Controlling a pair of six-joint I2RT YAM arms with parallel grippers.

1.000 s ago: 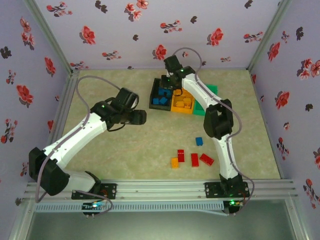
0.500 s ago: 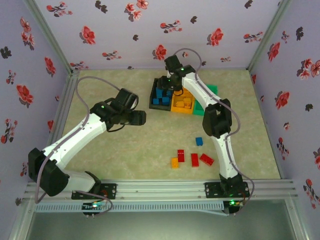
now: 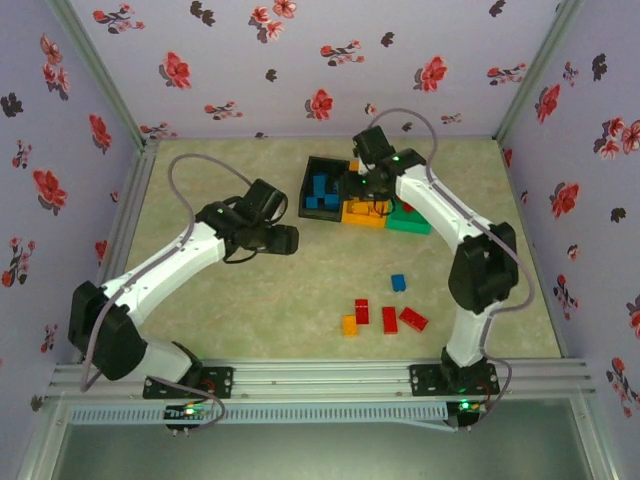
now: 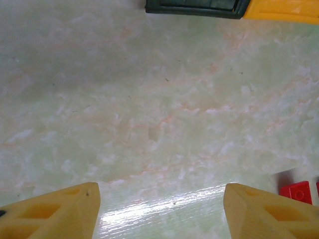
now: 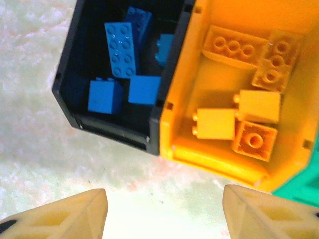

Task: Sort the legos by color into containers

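The three containers stand joined in a row at the back: a black bin [image 3: 318, 190] [image 5: 75, 107] with several blue legos [image 5: 119, 50], an orange bin [image 3: 362, 214] [image 5: 199, 149] with several orange legos [image 5: 256, 104], and a green bin [image 3: 412, 222] [image 5: 299, 191]. My right gripper [image 3: 377, 198] [image 5: 164, 214] hangs open over the front edge of the black and orange bins, nothing between its fingers. My left gripper [image 3: 288, 238] [image 4: 162, 209] is open over bare table left of the bins. Loose on the table lie a blue lego [image 3: 398, 283], three red legos [image 3: 389, 319] [image 4: 297, 190] and an orange one [image 3: 349, 325].
Flowered walls close off the table on three sides, and a metal rail [image 3: 320, 378] with both arm bases runs along the near edge. In the left wrist view the black bin's front wall [image 4: 192, 7] and the orange bin's [image 4: 281, 10] show at the top.
My right gripper opened wider above the black bin, then swung right toward the orange bin. The left gripper hardly moved.
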